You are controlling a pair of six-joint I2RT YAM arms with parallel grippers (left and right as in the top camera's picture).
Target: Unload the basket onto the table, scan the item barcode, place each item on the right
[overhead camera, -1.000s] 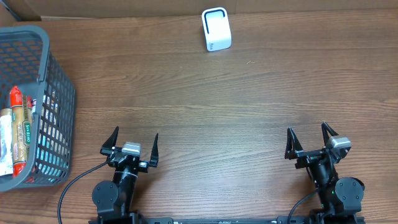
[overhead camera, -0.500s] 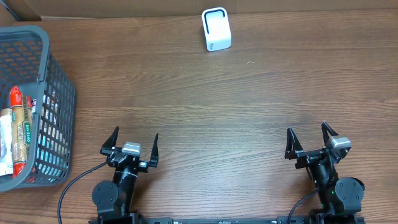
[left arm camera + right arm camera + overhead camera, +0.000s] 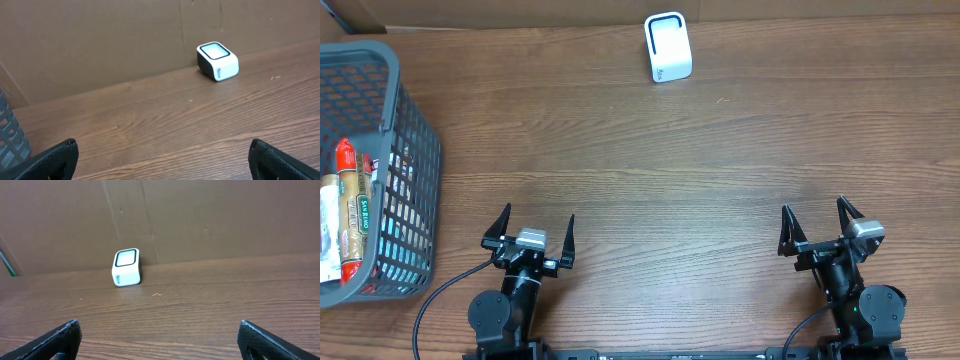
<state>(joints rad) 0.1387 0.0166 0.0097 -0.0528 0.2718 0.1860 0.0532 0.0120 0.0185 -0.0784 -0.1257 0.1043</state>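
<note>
Wood-grain table (image 3: 670,170), cardboard wall (image 3: 100,40) behind: one white scanner (image 3: 668,47), one grey basket (image 3: 420,165) (packs (image 3: 350,215) inside), left gripper (image 3: 538,214) and right gripper (image 3: 813,207) both spread wide, empty.

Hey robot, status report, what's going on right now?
Left jaws, right jaws open, empty. Items untouched in basket, far left. Scanner at far edge. Nothing in the way.

Wood-grain table (image 3: 720,150) — cardboard wall (image 3: 100,40)
</note>
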